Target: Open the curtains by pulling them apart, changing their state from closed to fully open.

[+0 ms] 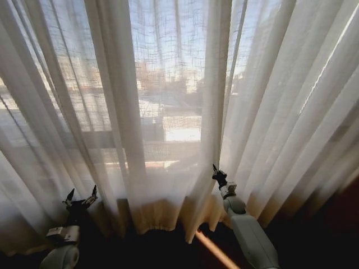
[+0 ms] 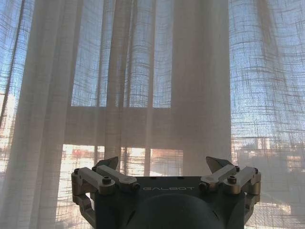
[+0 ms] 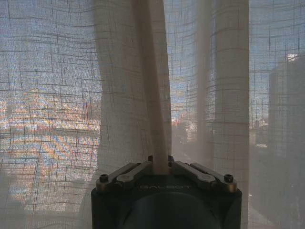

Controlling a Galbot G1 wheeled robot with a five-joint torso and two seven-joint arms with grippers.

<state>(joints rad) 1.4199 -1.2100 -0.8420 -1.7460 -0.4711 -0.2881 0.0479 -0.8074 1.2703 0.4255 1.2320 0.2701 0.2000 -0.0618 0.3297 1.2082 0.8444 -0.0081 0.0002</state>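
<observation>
Curtains [image 1: 168,112] hang closed across the window, 1 narrow gap right of centre. Right gripper [image 1: 215,171]: jaws pinched on a pleat edge [image 3: 159,157]. Left gripper [image 1: 79,197]: jaws spread wide, holding nothing, just before the fabric. Parting apparently barely begun.

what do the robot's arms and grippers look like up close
Both arms end in pale grey-white rounded shells. The left gripper has a dark body embossed GALBOT, light metal linkage bars with dark screws, and pointed dark fingertips. The right gripper has the same dark body, lettering and silvery linkages. No loose cables show.
</observation>
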